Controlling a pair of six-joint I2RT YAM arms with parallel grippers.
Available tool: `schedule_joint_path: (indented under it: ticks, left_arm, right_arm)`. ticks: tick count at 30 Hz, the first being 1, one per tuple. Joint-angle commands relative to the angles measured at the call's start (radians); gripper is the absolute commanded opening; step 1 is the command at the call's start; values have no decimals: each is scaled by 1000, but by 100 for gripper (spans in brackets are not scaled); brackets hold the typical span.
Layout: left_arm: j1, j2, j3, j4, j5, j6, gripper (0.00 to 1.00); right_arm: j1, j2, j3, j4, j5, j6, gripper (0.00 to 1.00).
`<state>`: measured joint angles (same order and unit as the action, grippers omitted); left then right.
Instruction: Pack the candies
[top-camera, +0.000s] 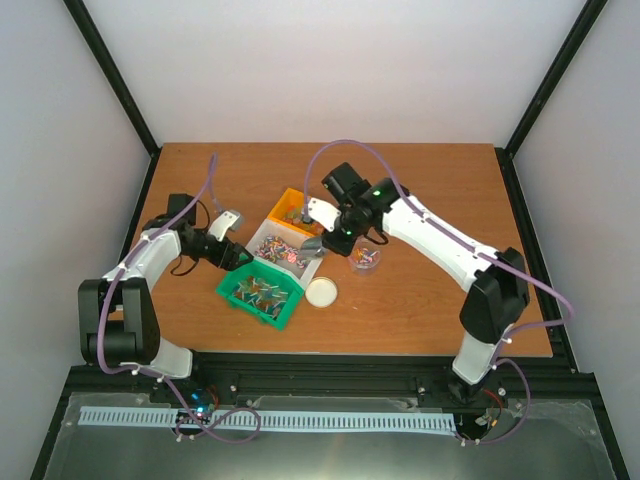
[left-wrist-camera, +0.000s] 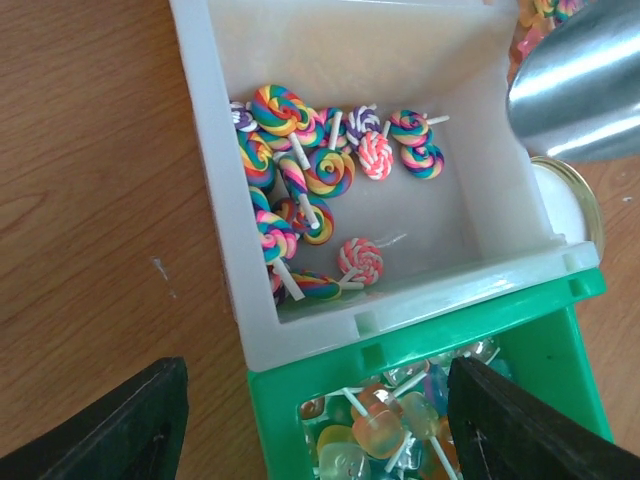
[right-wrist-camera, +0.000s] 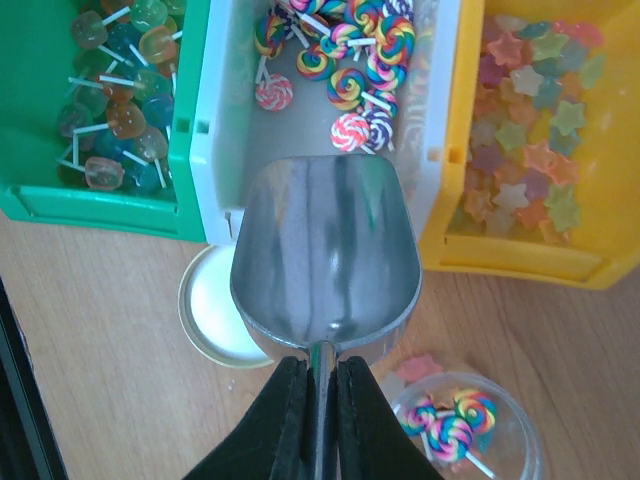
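The candies lie in three bins: swirl lollipops (right-wrist-camera: 350, 90) in the white bin (right-wrist-camera: 215, 120), cube lollipops (left-wrist-camera: 385, 425) in the green bin (left-wrist-camera: 450, 330), and star pieces (right-wrist-camera: 530, 150) in the yellow bin (right-wrist-camera: 520, 255). My right gripper (right-wrist-camera: 320, 380) is shut on the handle of the silver scoop (right-wrist-camera: 325, 250). The scoop is empty and hovers over the white bin's near end. A clear cup (right-wrist-camera: 470, 430) beside it holds a few swirl lollipops and stars. My left gripper (left-wrist-camera: 315, 400) is open, with one finger outside the green bin and one over it.
A white round lid (right-wrist-camera: 215, 310) lies on the table by the white and green bins. In the top view the bins (top-camera: 283, 248) sit side by side mid-table, with the cup (top-camera: 364, 259) to their right and the lid (top-camera: 321, 291) in front.
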<state>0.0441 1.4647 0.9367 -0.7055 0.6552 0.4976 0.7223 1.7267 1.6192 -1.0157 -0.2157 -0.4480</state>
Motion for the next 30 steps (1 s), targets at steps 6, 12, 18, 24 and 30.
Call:
schedule_joint_path:
  ticks: [6, 12, 18, 24, 30]
  left_arm:
    - [3, 14, -11, 54, 4, 45, 67]
    - [-1, 17, -16, 64, 19, 45, 62]
    - [-25, 38, -32, 88, 37, 35, 56]
    - [-65, 77, -34, 113, 34, 39, 51]
    - [-74, 111, -13, 129, 63, 42, 45]
  right_arm:
    - [58, 158, 128, 1, 72, 131, 3]
    - [68, 242, 171, -3, 117, 140, 3]
    - [68, 351, 197, 18, 105, 150, 3]
    - [69, 382, 147, 114, 49, 167, 3]
    - [71, 389, 86, 230, -23, 176, 3]
